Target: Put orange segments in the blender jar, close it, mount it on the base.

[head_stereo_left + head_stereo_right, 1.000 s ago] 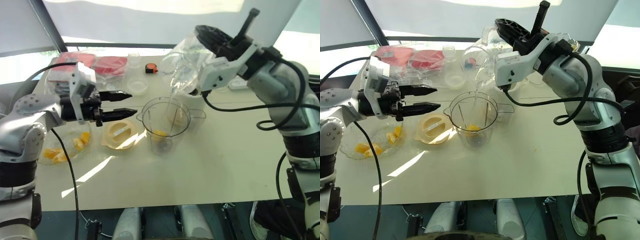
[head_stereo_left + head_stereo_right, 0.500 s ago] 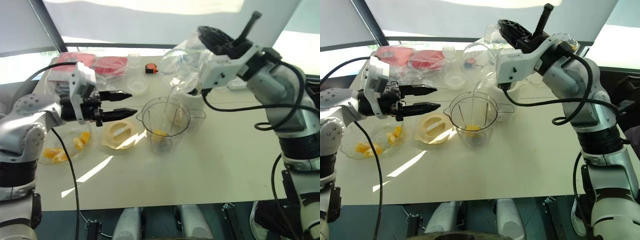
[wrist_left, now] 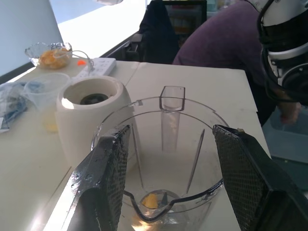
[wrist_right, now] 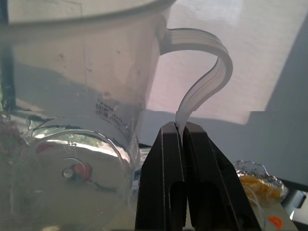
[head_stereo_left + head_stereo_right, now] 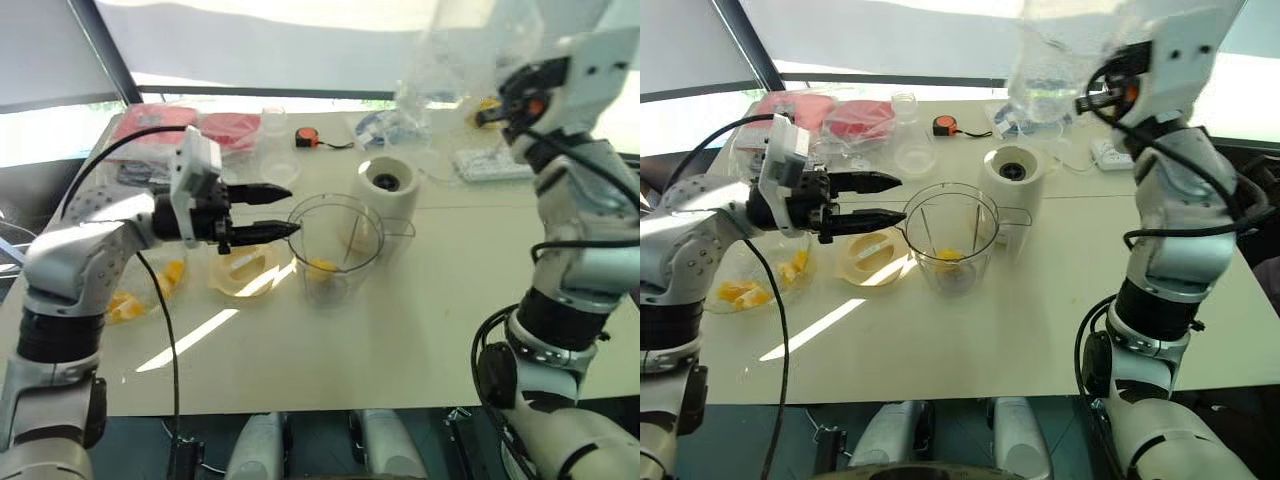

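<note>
Leftmost, a bowl [image 5: 710, 262] of orange segments [image 5: 735, 293] sits on the table [image 5: 1040, 320]. Left gripper [image 5: 902, 198] hovers, fingers apart, just beside the blender jar [image 5: 952, 240] rim, above the yellow lid [image 5: 868, 255]. Jar upright, open, orange piece [image 5: 948, 256] at bottom; white base [image 5: 1015, 180] just behind. Right gripper [image 4: 182, 126], held high, clamps a clear pitcher [image 4: 72, 72] by its handle.

One jar [image 5: 952, 240], one base [image 5: 1012, 178], seemingly one lid [image 5: 870, 262]

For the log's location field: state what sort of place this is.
Probably a lab or office staged for kitchen tasks: a plain table holds a blender jar, a tape measure and a power strip, with a person close by.
</note>
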You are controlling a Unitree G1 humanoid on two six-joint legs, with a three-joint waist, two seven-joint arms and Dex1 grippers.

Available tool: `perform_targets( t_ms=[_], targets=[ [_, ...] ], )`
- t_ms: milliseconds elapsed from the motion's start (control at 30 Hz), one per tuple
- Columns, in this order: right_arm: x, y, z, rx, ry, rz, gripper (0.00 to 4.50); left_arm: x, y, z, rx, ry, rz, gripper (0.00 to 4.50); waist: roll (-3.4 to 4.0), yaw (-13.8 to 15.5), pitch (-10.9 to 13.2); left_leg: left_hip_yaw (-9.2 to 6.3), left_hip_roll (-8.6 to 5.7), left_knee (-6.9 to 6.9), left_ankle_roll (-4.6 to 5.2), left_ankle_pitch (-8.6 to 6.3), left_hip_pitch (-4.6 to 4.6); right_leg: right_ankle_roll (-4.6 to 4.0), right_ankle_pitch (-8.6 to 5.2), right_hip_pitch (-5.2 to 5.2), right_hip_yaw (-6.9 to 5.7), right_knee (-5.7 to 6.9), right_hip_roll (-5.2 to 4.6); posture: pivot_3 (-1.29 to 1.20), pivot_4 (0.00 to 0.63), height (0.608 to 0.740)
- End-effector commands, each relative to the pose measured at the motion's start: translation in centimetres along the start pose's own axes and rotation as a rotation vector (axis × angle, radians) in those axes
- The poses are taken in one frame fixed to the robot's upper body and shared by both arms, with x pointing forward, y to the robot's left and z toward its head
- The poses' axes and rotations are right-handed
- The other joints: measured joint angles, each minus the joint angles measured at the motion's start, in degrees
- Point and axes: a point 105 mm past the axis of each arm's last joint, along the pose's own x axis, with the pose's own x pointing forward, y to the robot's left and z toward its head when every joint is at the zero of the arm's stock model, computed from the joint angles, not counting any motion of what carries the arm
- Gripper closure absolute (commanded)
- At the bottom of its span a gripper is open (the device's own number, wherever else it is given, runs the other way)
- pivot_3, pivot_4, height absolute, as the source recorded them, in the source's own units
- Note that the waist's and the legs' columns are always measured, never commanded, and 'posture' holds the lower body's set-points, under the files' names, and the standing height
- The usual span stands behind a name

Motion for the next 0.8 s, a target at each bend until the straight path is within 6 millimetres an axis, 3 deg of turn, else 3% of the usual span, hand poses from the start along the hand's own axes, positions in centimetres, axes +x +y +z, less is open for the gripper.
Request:
perform_targets(
  t_ms=[33, 167, 400, 800],
  targets=[
    [-1.5, -3.7, 0.0, 0.023, 0.001, -0.191, 4.47, 0.6, 0.2, 1.4, 0.063, -0.033, 0.006, 1.67, 0.01, 0.44, -0.01, 0.01, 0.0, 0.0, 0.0, 0.0, 0.02, 0.0, 0.0, 0.0, 0.0, 0.0, 0.0, 0.0, 0.15, 0.74],
    [-3.1, -6.8, -3.3, 0.021, 0.096, -0.359, 4.47, 1.2, 0.4, 2.0, 0.084, -0.053, 0.016, 1.67, 0.03, 0.57, -0.03, 0.02, -0.02, 0.0, 0.0, 0.0, 0.03, -0.01, 0.0, 0.0, 0.01, 0.04, 0.04, 0.0, 0.15, 0.74],
    [-6.1, -10.3, -9.8, -0.002, 0.284, -0.603, 4.47, 1.5, -0.1, 2.5, 0.086, -0.065, 0.013, 1.67, 0.06, 0.29, -0.04, 0.08, -0.02, 0.0, 0.0, 0.0, 0.08, 0.0, 0.0, 0.0, 0.06, 0.08, 0.07, 0.0, 0.15, 0.74],
    [-8.1, -11.5, -18.4, 0.027, 0.488, -0.841, 4.47, 1.2, -1.2, 1.9, 0.061, -0.037, 0.02, 1.67, 0.07, -0.57, -0.04, 0.08, 0.0, -0.01, -0.04, 0.03, 0.15, -0.02, 0.0, 0.03, 0.11, 0.17, 0.09, 0.0, 0.15, 0.74]
  ],
)
